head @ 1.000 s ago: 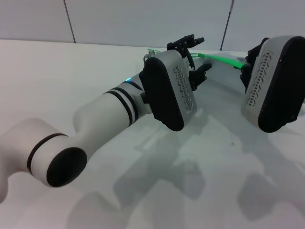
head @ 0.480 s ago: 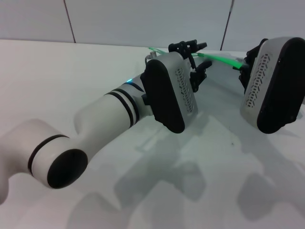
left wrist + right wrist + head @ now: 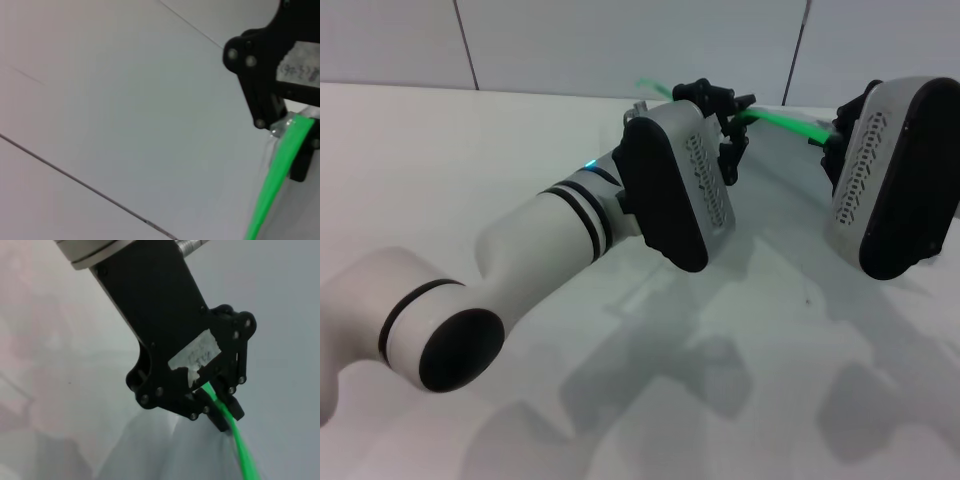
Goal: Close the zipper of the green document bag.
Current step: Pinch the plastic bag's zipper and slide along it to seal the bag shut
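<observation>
The left gripper (image 3: pixel 722 108) closes on the zipper (image 3: pixel 788 122) near its middle, lifted off the table (image 3: pixel 470 150); the green document bag (image 3: pixel 165 450) hangs below; the right gripper (image 3: pixel 295 132) clamps the strip's far end; risk: tugging could slip the thin strip free.

The zipper (image 3: pixel 790 124) runs across the far part of the table (image 3: pixel 470 150), between the two arms. The left gripper (image 3: pixel 725 110) sits near its middle and the right gripper (image 3: pixel 835 140) at its right end (each touching the strip). The green document bag (image 3: pixel 165 450) hangs below the zipper, in front of the wall (image 3: pixel 620 45).
</observation>
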Available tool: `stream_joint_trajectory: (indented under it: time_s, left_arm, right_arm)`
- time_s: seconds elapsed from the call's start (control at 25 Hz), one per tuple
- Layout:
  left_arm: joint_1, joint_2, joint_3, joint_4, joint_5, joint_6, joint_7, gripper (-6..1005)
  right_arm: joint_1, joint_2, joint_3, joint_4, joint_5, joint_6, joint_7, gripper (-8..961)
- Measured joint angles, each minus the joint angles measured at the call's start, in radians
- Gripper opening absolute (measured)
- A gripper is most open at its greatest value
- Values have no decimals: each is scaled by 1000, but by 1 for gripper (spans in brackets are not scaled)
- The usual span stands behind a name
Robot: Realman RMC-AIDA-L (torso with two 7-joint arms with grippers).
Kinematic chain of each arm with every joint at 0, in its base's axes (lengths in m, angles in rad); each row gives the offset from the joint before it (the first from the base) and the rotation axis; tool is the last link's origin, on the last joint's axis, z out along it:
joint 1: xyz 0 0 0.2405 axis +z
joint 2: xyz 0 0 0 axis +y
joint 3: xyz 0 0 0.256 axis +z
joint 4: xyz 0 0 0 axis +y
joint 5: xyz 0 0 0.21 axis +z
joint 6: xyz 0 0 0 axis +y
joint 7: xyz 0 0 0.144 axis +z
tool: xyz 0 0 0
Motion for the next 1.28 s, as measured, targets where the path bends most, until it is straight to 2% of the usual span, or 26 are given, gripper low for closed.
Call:
stream_joint_trajectory:
  time_s: [0.04,0.72,1.28]
  left_arm:
    - [0,0,0,1,0,6,0,92]
    - [3,-1,-52,42,-4,13,-3,85]
    - [-20,-1,-111,197,-83,67,-12,83]
  right_arm:
    - [0,0,0,0,0,0,0,48]
    - [-34,0,-1,-37,0,-3,-34,49]
    - [-92,1,12,-92,0,0,-42,49]
